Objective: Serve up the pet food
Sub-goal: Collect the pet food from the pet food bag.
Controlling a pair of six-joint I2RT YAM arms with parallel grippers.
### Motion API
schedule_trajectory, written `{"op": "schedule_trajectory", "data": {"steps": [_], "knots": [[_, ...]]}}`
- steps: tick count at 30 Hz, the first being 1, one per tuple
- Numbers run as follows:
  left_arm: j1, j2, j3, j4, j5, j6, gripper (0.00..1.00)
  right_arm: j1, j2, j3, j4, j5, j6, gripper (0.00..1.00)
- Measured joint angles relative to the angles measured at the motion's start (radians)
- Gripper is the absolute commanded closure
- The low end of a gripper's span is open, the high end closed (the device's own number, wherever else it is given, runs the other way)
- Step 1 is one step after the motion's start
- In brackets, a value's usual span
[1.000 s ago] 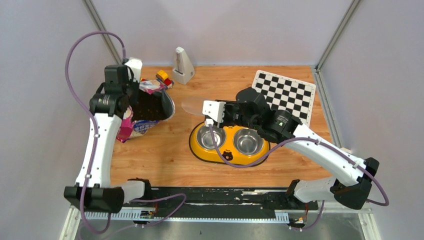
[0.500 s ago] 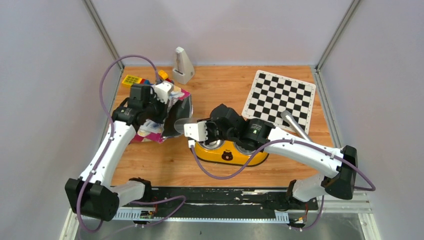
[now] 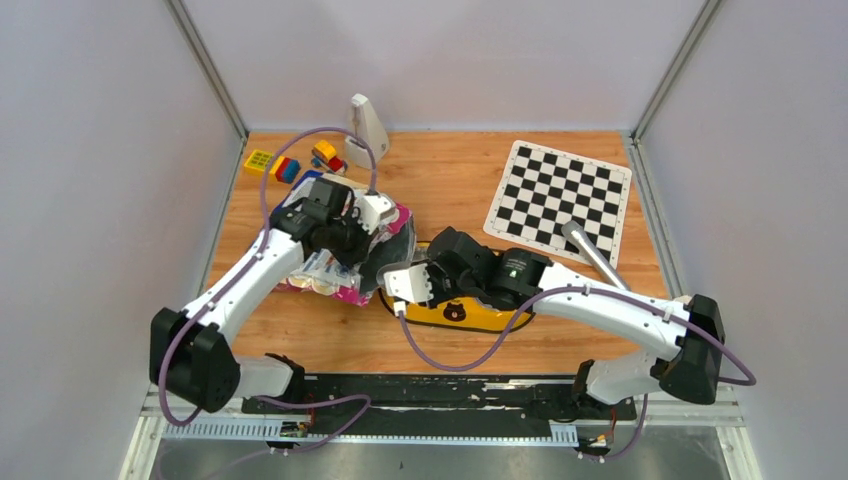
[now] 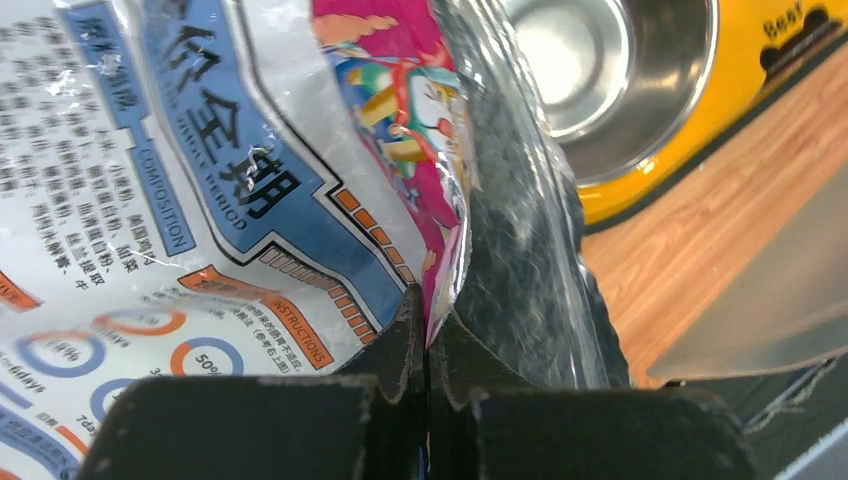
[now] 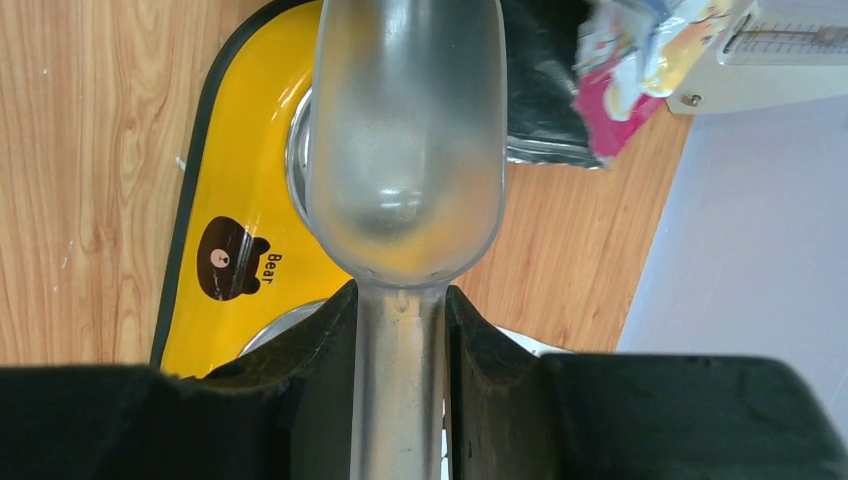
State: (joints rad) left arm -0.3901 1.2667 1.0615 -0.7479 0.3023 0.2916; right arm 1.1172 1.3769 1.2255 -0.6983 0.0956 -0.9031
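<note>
Top external view: two white robot arms reach inward over a wooden surface (image 3: pixel 450 165) and meet near its middle. The left arm (image 3: pixel 250 285) stretches to a glossy pink, blue and white cat food bag (image 3: pixel 335 285), which lies tilted with its open mouth toward the yellow double-bowl feeder (image 3: pixel 470 315) just beside it. The right arm (image 3: pixel 610 300) bends across the feeder, covering most of it. Farther back are a checkerboard (image 3: pixel 555 190) with a metal cylinder (image 3: pixel 590 252) at its near edge, a white wedge-shaped object (image 3: pixel 367 130), and some coloured toy blocks (image 3: pixel 300 163). In the left wrist view, the left pincer (image 4: pixel 427 310) is pressed together on the rim of the bag, with printed panels to one side and the dark inside of the bag to the other. A steel bowl (image 4: pixel 600 70) of the feeder sits just past the bag's mouth. The pet food itself cannot be made out, since the bag's interior shows only as dark and blurred. In the right wrist view, the right pincer (image 5: pixel 400 300) is clamped on the handle of a clear plastic scoop (image 5: pixel 405 150). The scoop is held above the feeder's bowl, its tip pointing at the bag's dark opening. A bear logo (image 5: pixel 225 260) with the word "Bear" marks the feeder's yellow rim.
</note>
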Motion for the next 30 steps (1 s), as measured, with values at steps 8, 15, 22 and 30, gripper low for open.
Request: {"op": "schedule_trajectory", "data": {"steps": [8,15,22,30], "knots": [[-0.05,0.116,0.055,-0.064,0.012,0.026,1.0,-0.009,0.016,-0.003,0.03,0.072,-0.006,1.0],[-0.045,0.084,0.158,-0.106,-0.019,0.027,1.0,-0.051,0.149,-0.003,0.068,0.145,-0.008,1.0],[-0.034,0.028,0.167,-0.13,-0.018,0.039,1.0,-0.082,0.274,0.039,0.159,0.219,-0.037,1.0],[-0.036,-0.076,0.087,-0.105,-0.005,0.055,1.0,-0.079,0.336,0.065,0.221,0.256,-0.094,1.0]]}}
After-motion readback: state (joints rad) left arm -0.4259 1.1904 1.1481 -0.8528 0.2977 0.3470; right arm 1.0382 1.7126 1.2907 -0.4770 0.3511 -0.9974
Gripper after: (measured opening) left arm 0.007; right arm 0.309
